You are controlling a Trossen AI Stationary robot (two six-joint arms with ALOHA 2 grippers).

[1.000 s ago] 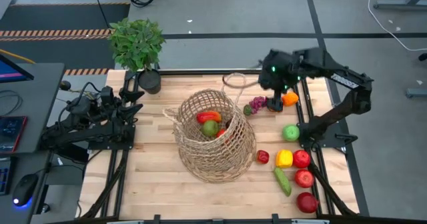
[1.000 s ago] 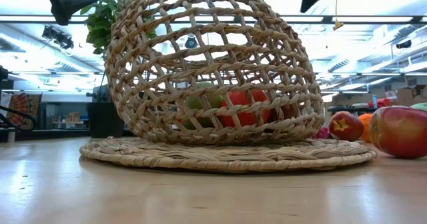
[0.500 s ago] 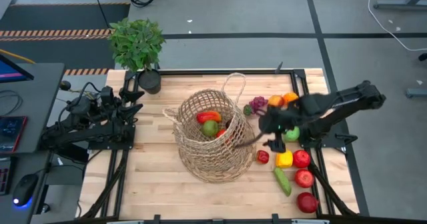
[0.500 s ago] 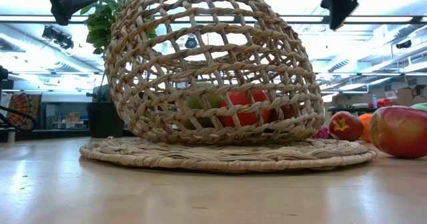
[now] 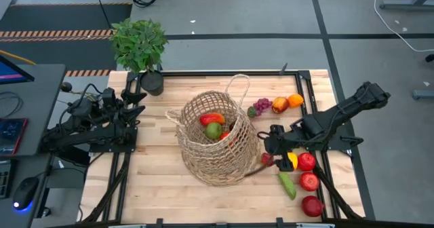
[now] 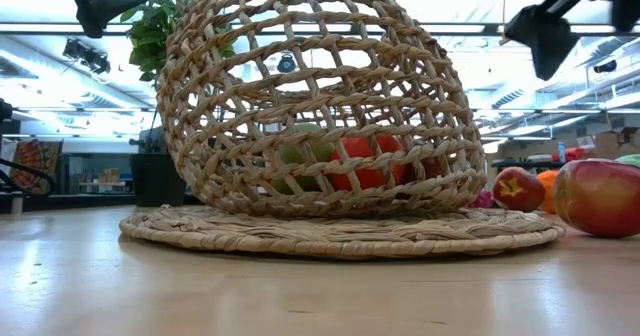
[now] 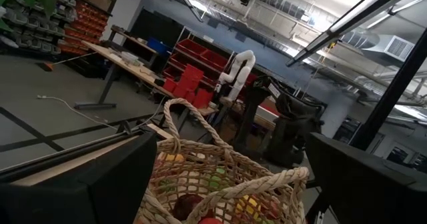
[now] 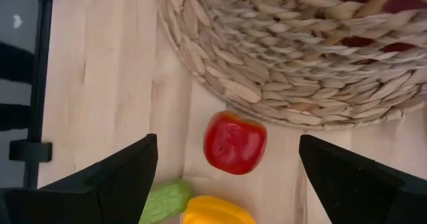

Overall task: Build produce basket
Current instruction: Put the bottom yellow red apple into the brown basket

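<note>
Swung down from above the far right corner of the table to hover low over the small red pepper (image 8: 234, 143) just beside the rim of the large round tan open-weave wicker basket (image 5: 217, 136): right gripper (image 5: 274, 145), fingers spread wide and empty. Sits mid-table, that basket, tilted on its woven base mat (image 6: 340, 231). Partly filled: red pepper, green apple and probably one more red piece inside. Left outside, along the right edge: purple grapes (image 5: 260, 106), one orange, a red-and-yellow fruit, yellow pepper (image 5: 291, 161), green cucumber (image 5: 286, 184), three red apples (image 5: 309, 181). Green apple near the right edge now hidden under the arm, seemingly. Parked at the left edge, unchanged: left gripper (image 5: 135, 96), fingers (image 7: 87, 191) released. Leafy potted plant (image 5: 139, 45) at the far left corner.
</note>
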